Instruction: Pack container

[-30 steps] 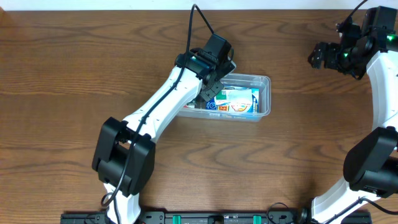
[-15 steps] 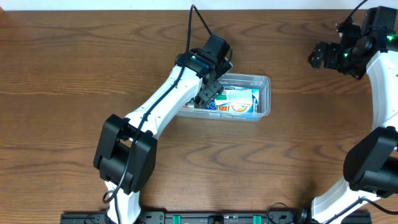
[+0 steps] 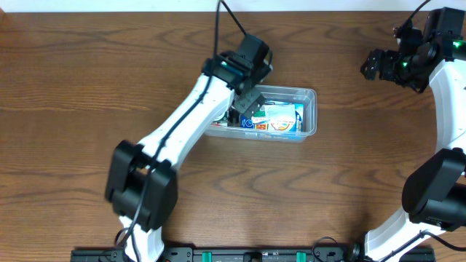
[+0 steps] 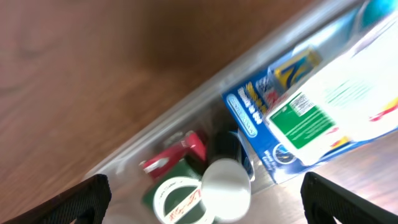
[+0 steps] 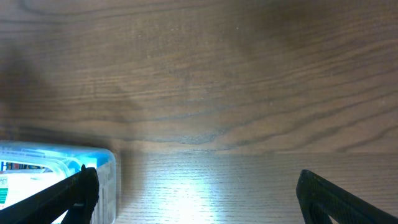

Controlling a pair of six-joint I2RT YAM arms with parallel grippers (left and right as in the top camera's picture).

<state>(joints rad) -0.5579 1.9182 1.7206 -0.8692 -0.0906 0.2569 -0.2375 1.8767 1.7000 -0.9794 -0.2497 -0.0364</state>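
Observation:
The clear plastic container [image 3: 311,110] lies mid-table, holding a blue-and-white package [image 3: 280,118] and small items. My left gripper [image 3: 243,109] hangs open just above its left end. In the left wrist view the left gripper [image 4: 205,208] spreads wide over a green pack with a white ring [image 4: 177,199], a white round cap [image 4: 227,183] and a red item [image 4: 183,152], touching none. The blue-and-white package [image 4: 311,106] lies to their right against the container wall [image 4: 180,118]. My right gripper [image 3: 368,67] is open at the far right, empty, over bare wood [image 5: 199,199].
The container's corner [image 5: 102,177] shows at the lower left of the right wrist view. Brown wooden table [image 3: 87,87] surrounds everything. The left arm [image 3: 182,131] crosses the table diagonally toward the container.
My left gripper has opened over the container's left end and lifted slightly, leaving the small items lying inside. The right arm has not moved.

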